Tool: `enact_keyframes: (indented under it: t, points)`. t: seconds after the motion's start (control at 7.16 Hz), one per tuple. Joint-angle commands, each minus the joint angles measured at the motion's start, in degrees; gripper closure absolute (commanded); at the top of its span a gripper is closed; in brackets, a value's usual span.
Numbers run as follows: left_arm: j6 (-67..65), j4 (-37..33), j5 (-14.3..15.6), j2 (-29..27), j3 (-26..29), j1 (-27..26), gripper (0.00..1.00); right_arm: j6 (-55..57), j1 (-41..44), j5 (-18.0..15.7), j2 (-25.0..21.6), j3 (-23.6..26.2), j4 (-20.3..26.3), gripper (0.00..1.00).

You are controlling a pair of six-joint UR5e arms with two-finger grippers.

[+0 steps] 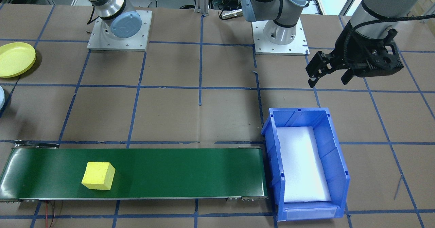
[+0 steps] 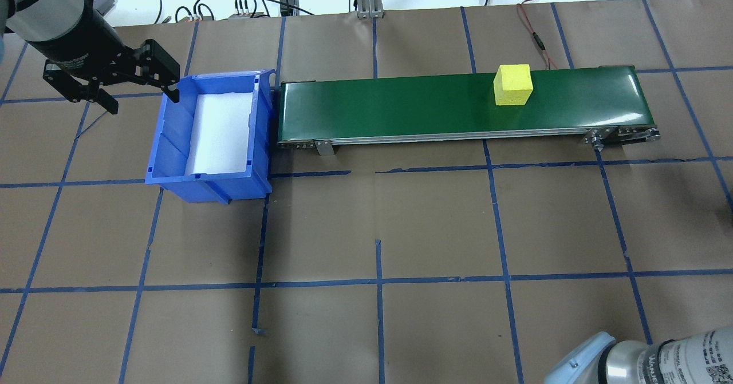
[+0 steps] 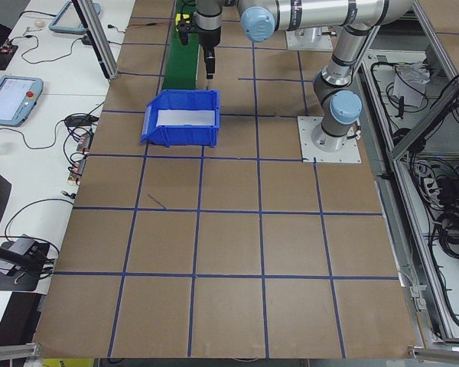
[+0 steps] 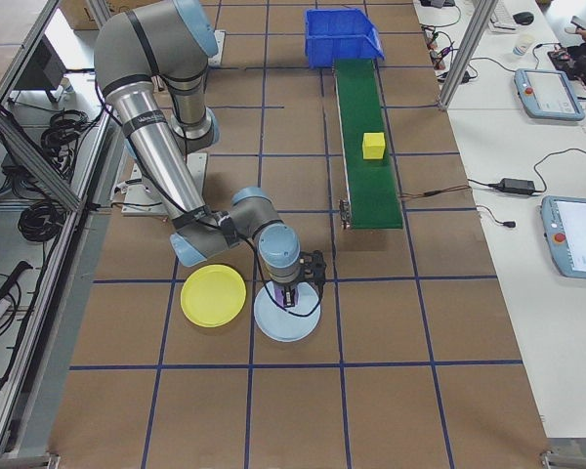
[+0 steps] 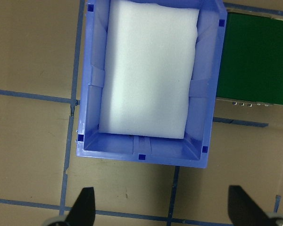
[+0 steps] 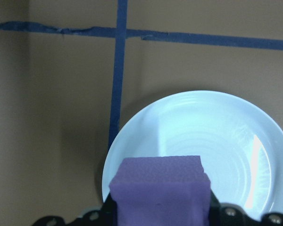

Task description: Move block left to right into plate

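Right claw [image 6: 160, 214] grips a purple block [image 6: 161, 190] above the pale blue plate [image 6: 198, 141], beside the yellow plate [image 4: 213, 296]. Left claw [image 5: 162, 207] hangs wide open and empty by the blue bin [image 5: 148, 80].

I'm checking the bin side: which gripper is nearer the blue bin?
Left. The left gripper hovers just beside the blue bin; the right gripper is far off, over the pale blue plate.

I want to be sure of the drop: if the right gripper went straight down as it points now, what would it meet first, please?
Most likely the pale blue plate. The right gripper, shut on a purple block, points down over that plate, not the yellow plate beside it; the height above it is unclear.
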Motion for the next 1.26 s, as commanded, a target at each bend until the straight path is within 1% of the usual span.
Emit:
enact_keyframes:
  t: [0.0, 0.14, 0.28, 0.42, 0.56, 0.7, 0.84, 0.98, 1.12]
  points:
    - [0.01, 0.19, 0.07, -0.07, -0.14, 0.0, 0.0, -0.13, -0.29, -0.46, 0.16, -0.31, -0.11, 0.0]
    - [0.01, 4.2, -0.1, -0.07, 0.29, 0.09, 0.0, 5.52, -0.2, -0.12, -1.06, -0.49, 0.23, 0.0]
    - [0.01, 4.59, -0.1, -0.33, -0.57, 0.0, 0.0, 10.36, 1.45, 0.06, -3.6, -1.45, 1.72, 0.0]
    - [0.09, 4.59, -0.1, -0.42, -0.67, 0.0, 0.0, 14.94, 7.12, 0.23, -5.28, -2.33, 3.65, 0.0]
    - [0.01, 4.5, -0.1, -0.42, -0.76, 0.0, 0.0, 21.68, 13.36, 1.02, -5.56, -4.43, 5.84, 0.0]
    - [0.01, 4.5, -0.1, -0.42, -0.76, 0.0, 0.0, 30.28, 19.08, 6.94, -4.6, -7.41, 7.78, 0.0]
    - [0.01, 4.5, -0.1, -0.42, -0.84, 0.0, 0.0, 34.97, 24.01, 10.22, -2.16, -9.44, 7.53, 0.0]
    - [0.01, 4.59, -0.02, -0.42, -0.84, 0.0, 0.0, 41.11, 28.06, 13.21, 0.74, -12.5, 7.44, 0.0]
    - [-0.08, 4.94, -0.1, -0.42, -0.76, 0.0, 0.0, 46.05, 31.84, 15.33, 1.81, -14.45, 7.1, 0.0]
